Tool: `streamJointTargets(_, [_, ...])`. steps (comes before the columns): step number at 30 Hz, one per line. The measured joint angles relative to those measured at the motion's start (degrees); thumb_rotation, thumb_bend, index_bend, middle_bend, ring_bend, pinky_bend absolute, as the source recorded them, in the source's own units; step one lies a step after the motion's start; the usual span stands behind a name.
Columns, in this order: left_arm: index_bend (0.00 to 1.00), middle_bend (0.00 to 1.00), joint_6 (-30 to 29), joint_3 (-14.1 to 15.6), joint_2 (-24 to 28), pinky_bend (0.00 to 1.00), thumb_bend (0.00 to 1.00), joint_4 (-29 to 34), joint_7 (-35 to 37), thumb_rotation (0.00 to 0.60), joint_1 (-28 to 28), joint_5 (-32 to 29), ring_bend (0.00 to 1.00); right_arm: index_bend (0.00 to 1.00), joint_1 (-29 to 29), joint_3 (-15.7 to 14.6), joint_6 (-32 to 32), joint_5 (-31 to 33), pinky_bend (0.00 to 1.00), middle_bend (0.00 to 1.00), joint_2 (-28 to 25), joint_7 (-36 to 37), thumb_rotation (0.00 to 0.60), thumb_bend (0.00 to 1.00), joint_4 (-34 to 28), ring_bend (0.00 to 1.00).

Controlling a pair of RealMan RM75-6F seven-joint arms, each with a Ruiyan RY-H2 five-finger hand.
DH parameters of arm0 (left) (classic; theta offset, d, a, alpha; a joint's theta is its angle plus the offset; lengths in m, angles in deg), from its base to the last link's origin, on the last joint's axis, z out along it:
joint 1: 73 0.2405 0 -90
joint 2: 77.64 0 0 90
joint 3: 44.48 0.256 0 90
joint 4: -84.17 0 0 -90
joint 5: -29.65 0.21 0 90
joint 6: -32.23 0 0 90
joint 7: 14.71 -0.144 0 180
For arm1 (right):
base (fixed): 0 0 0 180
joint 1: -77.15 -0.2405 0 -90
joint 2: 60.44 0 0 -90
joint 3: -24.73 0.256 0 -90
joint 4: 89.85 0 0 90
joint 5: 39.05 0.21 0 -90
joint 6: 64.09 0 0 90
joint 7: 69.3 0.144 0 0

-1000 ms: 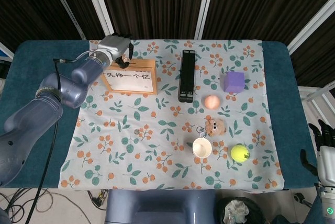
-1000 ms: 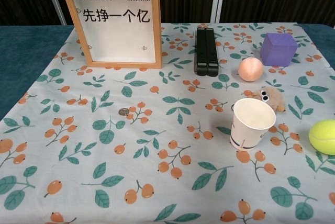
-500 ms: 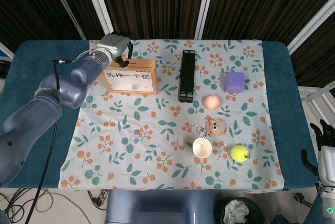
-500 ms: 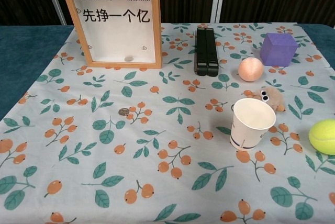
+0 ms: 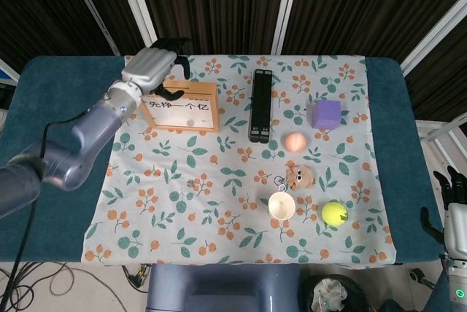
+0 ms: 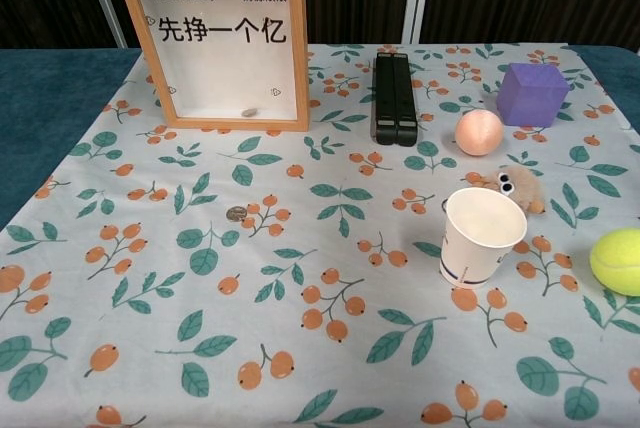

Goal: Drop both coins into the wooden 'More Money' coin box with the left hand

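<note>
Fingers of the left hand (image 5: pixel 151 66) hang loosely curled and empty above the far top edge of the coin box (image 6: pixel 222 44), where its slot likely sits. One coin (image 6: pixel 249 112) lies inside at the bottom. Nearer, the second coin (image 6: pixel 236 214) waits on the bench cloth (image 6: pixel 300 348). Far right, the right hand (image 5: pixel 451 189) rests idle, fingers spread.

On the floral tablecloth (image 6: pixel 300 348) stand a white paper cup (image 6: pixel 481 236), a yellow-green tennis ball (image 6: pixel 617 260), a purple cube (image 6: pixel 532 93), a peach-coloured ball (image 6: pixel 479 132), a brown furry toy with googly eyes (image 6: pixel 517 186) and a black folded stand (image 6: pixel 394 97).
</note>
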Motion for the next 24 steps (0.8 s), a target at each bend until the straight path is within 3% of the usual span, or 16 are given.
streamJointTargets(5, [0.42,0.0,-12.85,-1.25,4.83,0.0,0.26,13.1,-4.08,0.6,10.64,6.43,0.0,0.15,0.04,0.15,0.13,0.24,0.0,0.02,0.11,-0.11,0.6,0.51,-0.02,0.0])
streamJointTargets(11, [0.44,0.0,-21.74,-1.1,3.74,0.0,0.25,18.74,-13.33,0.6,20.86,12.13,0.0,0.15,0.02,0.12,-0.09,0.4,0.0,0.02,0.14,-0.11,0.6,0.51,-0.24,0.0])
streamJointTargets(18, [0.45,0.0,-22.11,-2.15,-7.41,0.0,0.25,17.3,-20.33,0.6,25.62,13.85,0.0,0.15,0.1,0.07,-0.29,0.57,0.0,0.02,-0.06,0.14,0.6,0.51,-0.48,0.0])
streamJointTargets(24, [0.45,0.0,-15.94,-6.02,-17.51,0.0,0.25,10.62,-24.78,0.6,26.15,12.96,0.0,0.15,0.1,0.14,-0.45,0.83,0.0,0.02,-0.18,0.19,0.6,0.51,-0.56,0.0])
